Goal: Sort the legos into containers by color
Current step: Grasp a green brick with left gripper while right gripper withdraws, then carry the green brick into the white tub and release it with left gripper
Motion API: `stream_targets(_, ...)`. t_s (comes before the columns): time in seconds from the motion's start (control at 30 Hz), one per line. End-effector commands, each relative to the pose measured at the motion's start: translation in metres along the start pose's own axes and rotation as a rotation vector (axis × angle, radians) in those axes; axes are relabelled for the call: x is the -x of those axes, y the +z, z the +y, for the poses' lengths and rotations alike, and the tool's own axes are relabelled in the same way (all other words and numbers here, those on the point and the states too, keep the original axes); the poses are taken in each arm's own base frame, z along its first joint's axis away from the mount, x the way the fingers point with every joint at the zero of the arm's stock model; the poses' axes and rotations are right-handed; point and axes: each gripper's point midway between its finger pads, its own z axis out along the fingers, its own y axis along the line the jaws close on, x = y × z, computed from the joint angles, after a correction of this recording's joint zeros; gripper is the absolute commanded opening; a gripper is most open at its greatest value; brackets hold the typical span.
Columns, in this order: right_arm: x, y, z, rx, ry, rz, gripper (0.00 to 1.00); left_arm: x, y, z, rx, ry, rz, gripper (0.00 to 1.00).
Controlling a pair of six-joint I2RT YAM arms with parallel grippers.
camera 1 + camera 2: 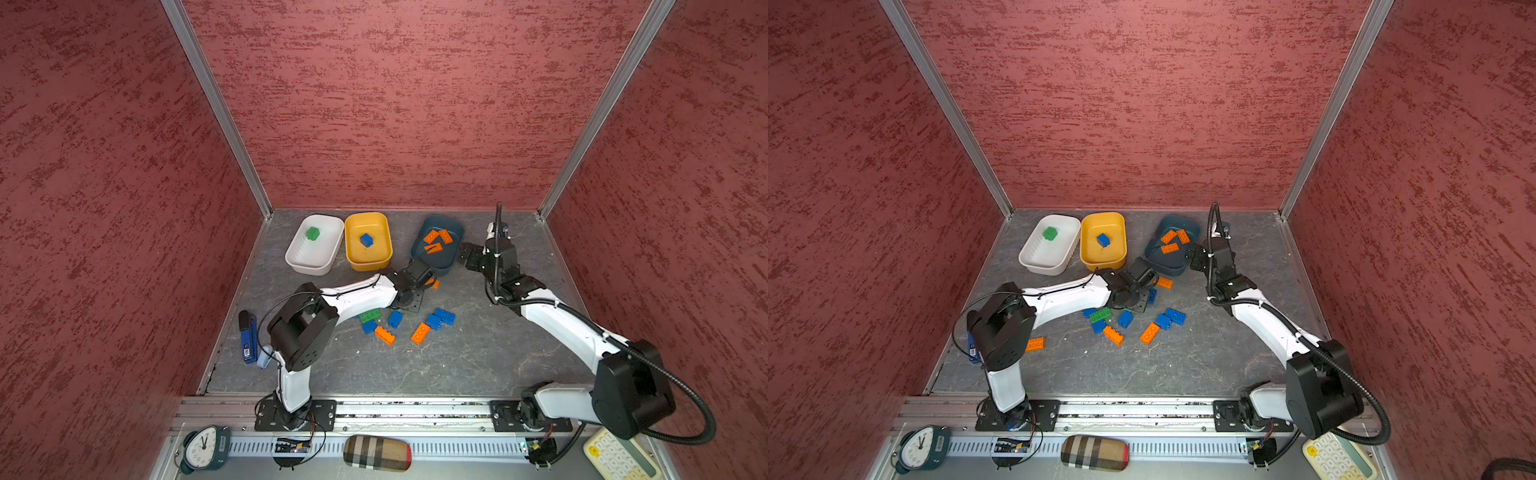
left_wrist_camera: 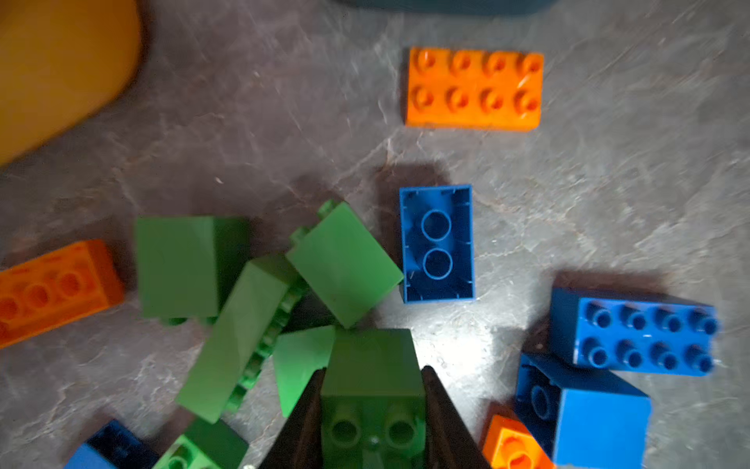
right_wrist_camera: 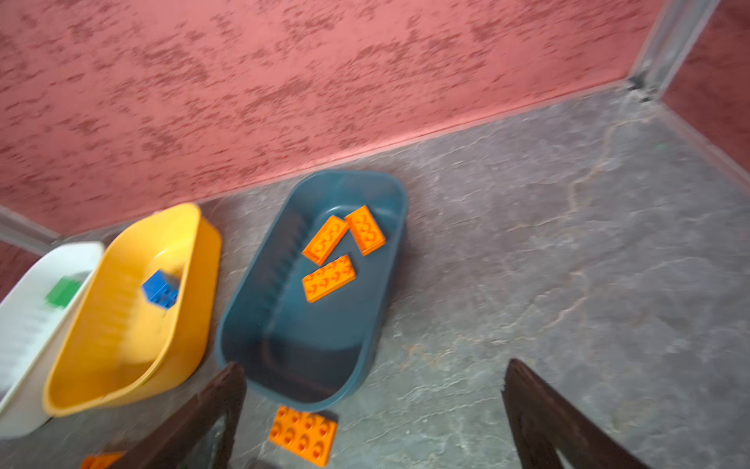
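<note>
In the left wrist view the left gripper (image 2: 372, 371) has its two dark fingers (image 2: 302, 418) laid against the opposite sides of a green brick (image 2: 371, 400), so they pinch it. The brick sits right between the fingers, with its studs turned toward the camera. Whether it is off the grey floor (image 2: 243, 142) cannot be told. Just beside it lies a heap of other green bricks (image 2: 243, 325). An overturned blue brick (image 2: 437, 243) and a flat orange brick (image 2: 473, 87) lie farther ahead of the fingertips, apart from them.

In the right wrist view the right gripper (image 3: 373, 363) has its fingers (image 3: 211, 410) spread wide, with nothing between them, and it hovers near one end of the teal tub (image 3: 324, 337). This tub holds three orange bricks (image 3: 328, 278). The yellow tub (image 3: 121, 345) beside it holds a lone blue brick (image 3: 161, 289), and the white tub (image 3: 24, 337) holds a lone green brick (image 3: 63, 291)
</note>
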Motion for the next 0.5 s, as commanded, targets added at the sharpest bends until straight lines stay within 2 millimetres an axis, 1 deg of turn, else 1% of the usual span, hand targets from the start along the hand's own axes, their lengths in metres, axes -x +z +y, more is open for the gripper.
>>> stream_targets(0.0,-0.018,0.002,0.031,0.126,-0.048,0.077,0.99,0.044,-0.031,0.016,-0.059,-0.076,-0.166,0.18)
stream_targets(0.07,-0.029,0.002,0.04,0.152,-0.079,0.115,0.99,0.053,-0.037,0.037,-0.064,-0.138,-0.181,0.17)
stream_targets(0.17,-0.042,0.003,0.052,0.173,-0.11,0.147,0.99,0.068,-0.045,0.069,-0.076,-0.214,-0.207,0.09)
stream_targets(0.23,-0.047,0.004,0.057,0.177,-0.117,0.161,0.99,0.08,-0.054,0.092,-0.054,-0.224,-0.259,0.04)
stream_targets(0.27,-0.049,0.005,0.06,0.182,-0.118,0.164,0.99,0.086,-0.057,0.108,-0.022,-0.231,-0.287,0.01)
stream_targets(0.3,-0.051,0.006,0.062,0.185,-0.121,0.17,0.99,0.092,-0.062,0.125,0.015,-0.241,-0.316,0.0)
stream_targets(0.4,-0.054,0.008,0.066,0.177,-0.133,0.176,0.99,0.106,-0.075,0.177,0.109,-0.306,-0.385,0.0)
stream_targets(0.47,-0.05,0.008,0.067,0.165,-0.136,0.166,0.99,0.112,-0.08,0.21,0.162,-0.361,-0.416,0.0)
